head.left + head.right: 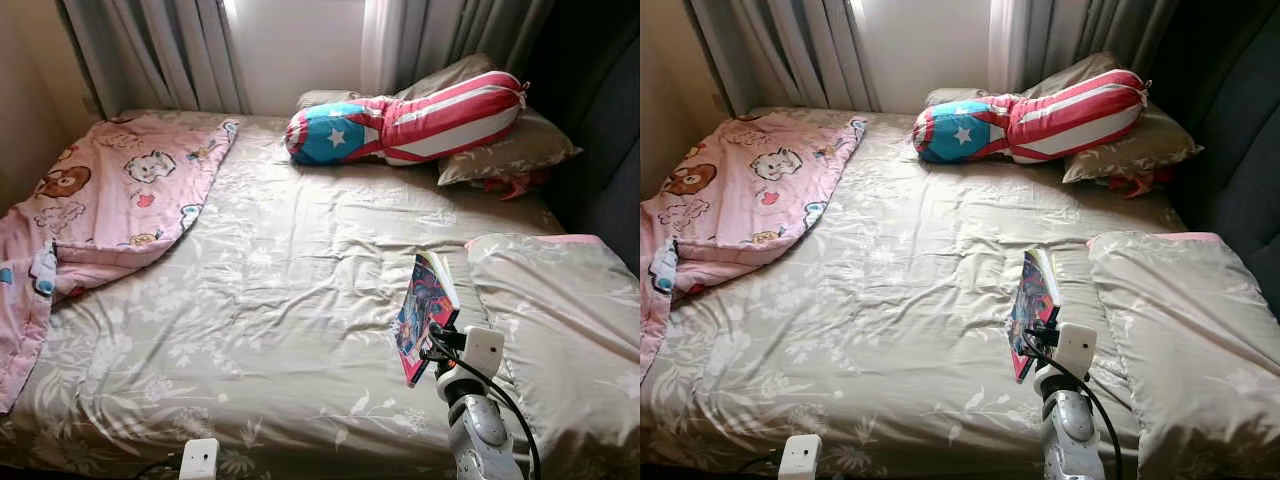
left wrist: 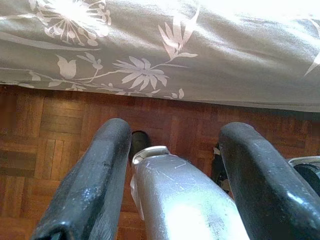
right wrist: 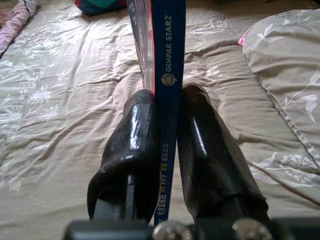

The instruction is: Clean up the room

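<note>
Daylight floods through the curtains — glare overhead (corners dim), focus mostly sharp.

A thin comic book with a bright, colourful cover and a blue spine stands up on its edge above the bed. The right gripper pinches its spine between two black fingers.

grey curtains, wooden parquet floor
</note>
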Robot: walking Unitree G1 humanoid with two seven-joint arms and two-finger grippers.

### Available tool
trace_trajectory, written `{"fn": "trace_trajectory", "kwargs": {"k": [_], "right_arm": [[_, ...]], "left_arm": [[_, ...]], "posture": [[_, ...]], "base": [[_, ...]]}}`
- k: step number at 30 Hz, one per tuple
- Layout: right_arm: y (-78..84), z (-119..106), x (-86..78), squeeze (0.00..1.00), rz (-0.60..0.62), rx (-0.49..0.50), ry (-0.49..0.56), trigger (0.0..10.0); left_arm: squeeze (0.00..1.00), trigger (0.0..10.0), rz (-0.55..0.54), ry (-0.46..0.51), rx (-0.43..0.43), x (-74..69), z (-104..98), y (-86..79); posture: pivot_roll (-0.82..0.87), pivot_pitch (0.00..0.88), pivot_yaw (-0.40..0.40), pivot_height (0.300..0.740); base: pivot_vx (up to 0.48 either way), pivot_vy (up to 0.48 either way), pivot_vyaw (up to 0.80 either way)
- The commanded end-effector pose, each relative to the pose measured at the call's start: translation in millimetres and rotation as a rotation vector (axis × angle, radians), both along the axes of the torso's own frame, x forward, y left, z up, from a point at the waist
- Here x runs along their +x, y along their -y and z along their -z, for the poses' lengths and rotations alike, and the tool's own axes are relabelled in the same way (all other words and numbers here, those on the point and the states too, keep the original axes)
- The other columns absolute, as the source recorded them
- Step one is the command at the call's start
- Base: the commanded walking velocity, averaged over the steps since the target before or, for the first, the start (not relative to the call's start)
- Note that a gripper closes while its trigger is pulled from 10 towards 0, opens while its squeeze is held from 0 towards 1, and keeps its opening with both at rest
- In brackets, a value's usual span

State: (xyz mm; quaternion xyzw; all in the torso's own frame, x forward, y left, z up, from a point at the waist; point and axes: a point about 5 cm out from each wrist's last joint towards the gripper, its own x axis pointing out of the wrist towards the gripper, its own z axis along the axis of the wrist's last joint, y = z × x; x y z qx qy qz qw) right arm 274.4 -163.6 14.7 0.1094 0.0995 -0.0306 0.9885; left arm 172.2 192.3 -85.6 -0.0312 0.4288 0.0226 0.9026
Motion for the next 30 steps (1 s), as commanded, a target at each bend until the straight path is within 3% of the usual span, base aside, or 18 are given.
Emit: {"fn": "trace_trajectory", "kwargs": {"k": [1,12,30], "right_arm": [[1.1,-6.8,5.5,0.0,0.0,-0.005,0.03,10.0],[1.6,-6.4,5.1,0.0,-0.001,-0.007,0.027,10.0],[1.1,-5.5,4.7,0.0,-0.005,-0.006,0.023,10.0]], "left_arm": [[0.0,10.0,-0.012,-0.006,-0.011,-1.4,0.7,-0.2],[0.0,10.0,-0.018,-0.005,-0.011,-1.7,0.8,-0.6],[0.0,10.0,-0.011,0.003,-0.01,0.3,0.0,0.9]], "posture": [[-0.02,0.018,-0.063,0.73],[-0.02,0.019,-0.064,0.73],[-0.03,0.02,-0.066,0.73]], "base": [[0.0,0.0,0.0],[0.0,0.0,0.0],[0.26,0.0,0.0]]}}
